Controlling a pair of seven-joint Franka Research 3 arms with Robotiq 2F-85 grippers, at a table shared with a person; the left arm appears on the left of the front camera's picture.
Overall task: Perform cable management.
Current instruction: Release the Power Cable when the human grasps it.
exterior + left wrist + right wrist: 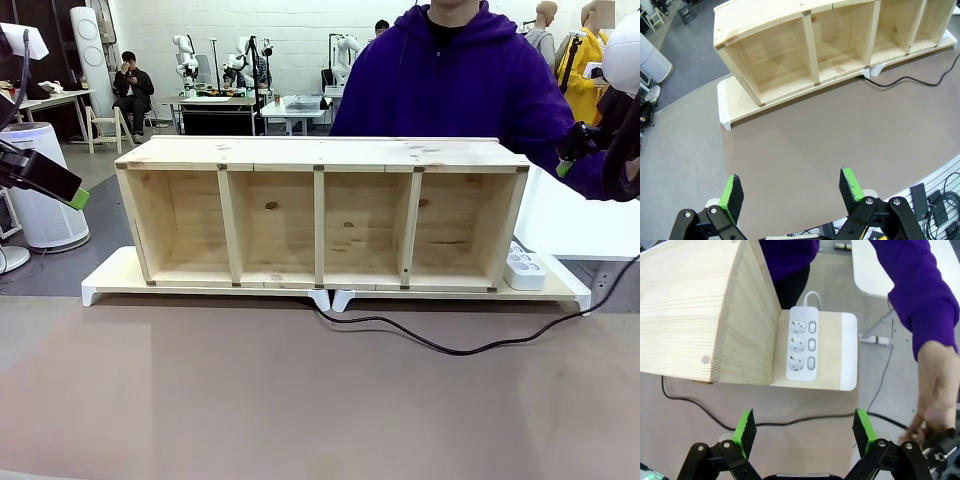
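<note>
Bare brown worktop [300, 410] up front, wide open room across it. Cable [450, 345] lies on it: starts at the gap between the two white bases under the shelf middle, loops low toward the camera, then rises right and runs off past the right base's front corner. Right end lifted off the surface, person's hand holding it.

Wooden shelf [320, 215] sits long across the far side, four open compartments facing the camera, standing on white bases [110, 280] that stick out a little beyond its ends. White power strip [523, 268] sits on the right base just beside the shelf's right end wall, three sockets up, clear of the base's outer edge.

Left gripper [790, 195] hangs over the worktop's near-left area, fingers [731, 192] spread wide, nothing between them; clear worktop under it up to the shelf's left end. In the front view it sits at the left edge, well apart from the shelf [45, 178].

Right gripper [805, 432] hovers out past the right end of the shelf, fingers [863, 430] spread wide, empty; cable passes on the worktop below, between them in view, not touched. Person's hand [937, 390] in a purple sleeve reaches down just beside the right gripper, at the worktop's right edge.

Person in purple hoodie [450, 80] stands behind the shelf.
</note>
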